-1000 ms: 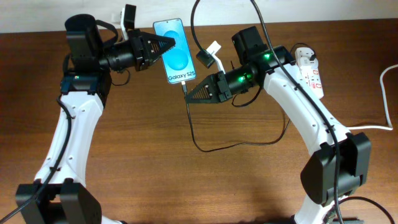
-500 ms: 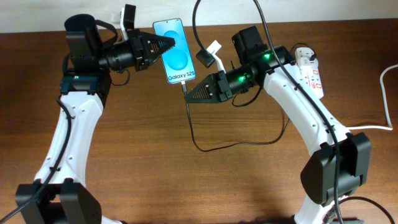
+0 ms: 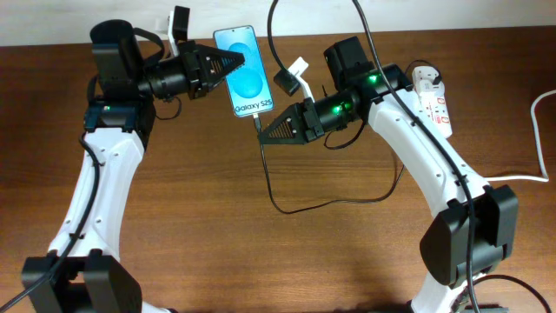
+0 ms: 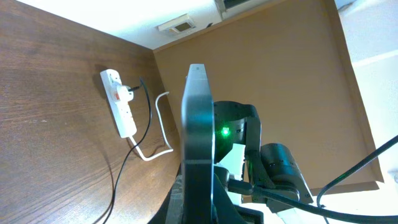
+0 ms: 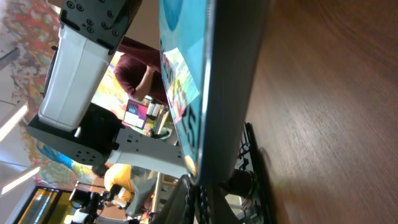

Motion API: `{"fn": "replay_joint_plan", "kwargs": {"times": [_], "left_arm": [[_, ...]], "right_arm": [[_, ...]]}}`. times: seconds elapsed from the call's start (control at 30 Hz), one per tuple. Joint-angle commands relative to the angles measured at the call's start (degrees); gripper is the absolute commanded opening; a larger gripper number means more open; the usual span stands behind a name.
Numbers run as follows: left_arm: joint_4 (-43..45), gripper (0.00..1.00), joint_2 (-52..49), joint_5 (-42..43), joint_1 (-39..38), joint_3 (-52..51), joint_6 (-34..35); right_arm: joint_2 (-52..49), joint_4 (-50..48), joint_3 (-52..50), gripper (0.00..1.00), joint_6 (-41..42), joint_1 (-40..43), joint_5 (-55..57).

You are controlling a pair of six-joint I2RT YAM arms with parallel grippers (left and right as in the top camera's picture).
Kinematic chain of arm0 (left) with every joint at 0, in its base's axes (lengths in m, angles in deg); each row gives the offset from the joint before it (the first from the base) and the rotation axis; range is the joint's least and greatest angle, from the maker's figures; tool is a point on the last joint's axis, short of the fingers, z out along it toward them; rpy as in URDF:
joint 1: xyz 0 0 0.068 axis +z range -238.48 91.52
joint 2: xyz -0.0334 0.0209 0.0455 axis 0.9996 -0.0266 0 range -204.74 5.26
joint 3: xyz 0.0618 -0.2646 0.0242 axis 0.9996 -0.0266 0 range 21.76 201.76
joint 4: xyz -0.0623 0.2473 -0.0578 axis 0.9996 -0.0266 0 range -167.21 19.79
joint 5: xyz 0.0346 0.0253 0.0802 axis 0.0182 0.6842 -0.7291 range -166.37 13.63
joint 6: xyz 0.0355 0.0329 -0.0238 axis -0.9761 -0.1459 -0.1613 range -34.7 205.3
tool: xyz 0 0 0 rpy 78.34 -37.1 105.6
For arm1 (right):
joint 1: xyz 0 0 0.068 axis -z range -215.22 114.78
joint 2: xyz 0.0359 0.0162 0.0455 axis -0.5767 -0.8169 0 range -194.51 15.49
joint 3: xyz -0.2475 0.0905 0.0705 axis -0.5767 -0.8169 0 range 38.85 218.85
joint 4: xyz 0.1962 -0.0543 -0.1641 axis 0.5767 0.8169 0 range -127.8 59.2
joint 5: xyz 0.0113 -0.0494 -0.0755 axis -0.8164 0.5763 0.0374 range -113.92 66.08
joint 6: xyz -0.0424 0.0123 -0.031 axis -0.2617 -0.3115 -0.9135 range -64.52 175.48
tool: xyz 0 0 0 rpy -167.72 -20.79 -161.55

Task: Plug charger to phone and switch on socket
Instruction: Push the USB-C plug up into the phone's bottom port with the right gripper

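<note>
Overhead: left gripper (image 3: 233, 63) clamped on left edge of phone (image 3: 248, 87), screen up, far-middle of table. Right gripper (image 3: 264, 136) narrow, pinching charger (image 3: 300, 207) just below phone's bottom edge. Socket (image 3: 437, 104) far right.
Left wrist: phone (image 4: 198, 124) edge-on between 2 fingers.
Right wrist: phone (image 5: 211, 81) edge fills view.

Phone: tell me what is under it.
Wooden table shows beside the phone, which the left tool pinches by its edge. The patch beneath is covered by the phone's body. It hangs above the wood.
</note>
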Motion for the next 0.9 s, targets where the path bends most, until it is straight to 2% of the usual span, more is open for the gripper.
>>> {"fn": "replay_joint_plan", "kwargs": {"times": [0.0, 0.7, 0.87], "left_arm": [[0.5, 0.00, -0.2, 1.3, -0.1, 0.6, -0.1], [0.5, 0.00, -0.2, 1.8, -0.1, 0.6, -0.1], [0.3, 0.00, -0.2, 1.8, -0.1, 0.6, -0.1]], "right_arm": [[-0.4, -0.2, 0.2, 0.04, -0.4, 0.0, -2.7], [-0.4, -2.9, 0.2, 0.04, -0.3, 1.9, -3.7], [-0.4, -7.1, 0.2, 0.04, 3.5, 1.8, -4.8]]}}
